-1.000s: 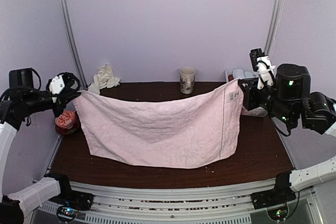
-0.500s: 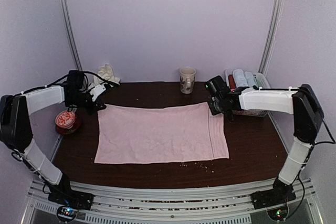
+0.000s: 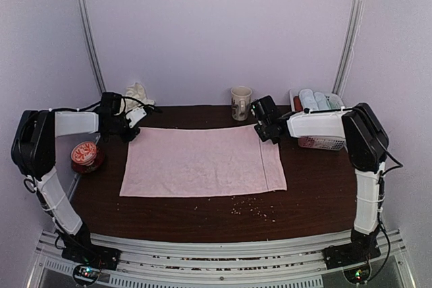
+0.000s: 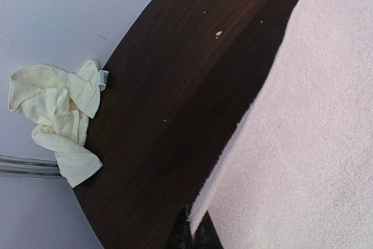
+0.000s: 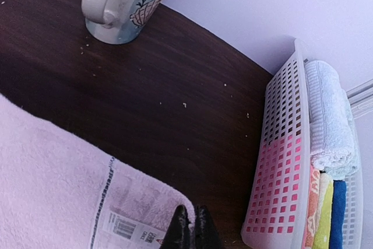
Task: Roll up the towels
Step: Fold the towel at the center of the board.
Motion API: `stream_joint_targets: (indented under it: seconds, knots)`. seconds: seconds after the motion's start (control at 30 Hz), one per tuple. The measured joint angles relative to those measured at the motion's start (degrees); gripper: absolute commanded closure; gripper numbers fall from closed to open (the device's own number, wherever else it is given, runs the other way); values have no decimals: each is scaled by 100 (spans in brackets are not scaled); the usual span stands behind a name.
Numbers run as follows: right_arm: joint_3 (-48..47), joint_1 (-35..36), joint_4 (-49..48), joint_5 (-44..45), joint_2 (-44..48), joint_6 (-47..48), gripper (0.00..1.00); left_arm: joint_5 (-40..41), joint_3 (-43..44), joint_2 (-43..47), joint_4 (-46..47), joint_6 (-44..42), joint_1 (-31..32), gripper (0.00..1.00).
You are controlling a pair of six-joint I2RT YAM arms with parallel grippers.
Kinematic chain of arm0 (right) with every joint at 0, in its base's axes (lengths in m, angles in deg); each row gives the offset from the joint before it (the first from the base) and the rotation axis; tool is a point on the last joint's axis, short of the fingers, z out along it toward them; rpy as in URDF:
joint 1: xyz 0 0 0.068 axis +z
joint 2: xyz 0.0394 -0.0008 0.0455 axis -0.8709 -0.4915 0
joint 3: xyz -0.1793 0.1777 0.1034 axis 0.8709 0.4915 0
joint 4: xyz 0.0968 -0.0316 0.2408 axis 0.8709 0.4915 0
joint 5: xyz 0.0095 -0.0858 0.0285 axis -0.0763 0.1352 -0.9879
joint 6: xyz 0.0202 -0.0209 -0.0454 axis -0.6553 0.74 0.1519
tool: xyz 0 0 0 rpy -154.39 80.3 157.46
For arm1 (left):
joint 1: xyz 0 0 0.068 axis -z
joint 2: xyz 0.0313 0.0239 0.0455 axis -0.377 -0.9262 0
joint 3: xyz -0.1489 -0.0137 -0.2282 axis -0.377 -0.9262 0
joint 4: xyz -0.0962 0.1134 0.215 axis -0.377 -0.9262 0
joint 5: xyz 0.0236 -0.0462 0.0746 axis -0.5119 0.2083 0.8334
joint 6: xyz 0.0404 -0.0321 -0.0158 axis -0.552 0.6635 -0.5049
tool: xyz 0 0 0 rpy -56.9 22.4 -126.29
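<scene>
1. Found pale pink towel point(image 3: 202, 162) spread flat across the middle of the worktop point(image 3: 317, 193), long side running left to right, one stitched stripe near its right end.
2. Found left gripper point(image 3: 132, 129) low at that towel's far-left corner, pinched closed on the corner itself.
3. Found right gripper point(image 3: 265, 131) low at the far-right corner, clamped tight on the hem just beside a printed barcode label point(image 5: 125, 225).
4. Logged cream-white towel point(image 3: 137, 94) crumpled in a heap at the worktop's far-left corner, against the back wall, small tag showing; apart from the pink one and from both grippers.
5. Logged mug point(image 3: 240, 102) at the middle of the far edge, upright.
6. Logged white lattice basket point(image 3: 318, 141) at the far-right corner, packed with rolled coloured towels.
7. Logged round red object point(image 3: 86, 155) at the left edge; cannot tell what kind.
8. Noted pale crumbs point(image 3: 253, 208) scattered between the pink towel and the worktop's near edge.
</scene>
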Motion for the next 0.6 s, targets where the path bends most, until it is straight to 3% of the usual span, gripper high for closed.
stream_joint_targets:
  seconds: [0.37,0.6]
  knots:
    - [2179,-4,-507,-1440,2031,651,100,-782,-1408,1432,92,-890,-212,100]
    - [2837,170,-409,-2162,2671,647,100,-1480,-2024,2461,-258,-1408,-474,100]
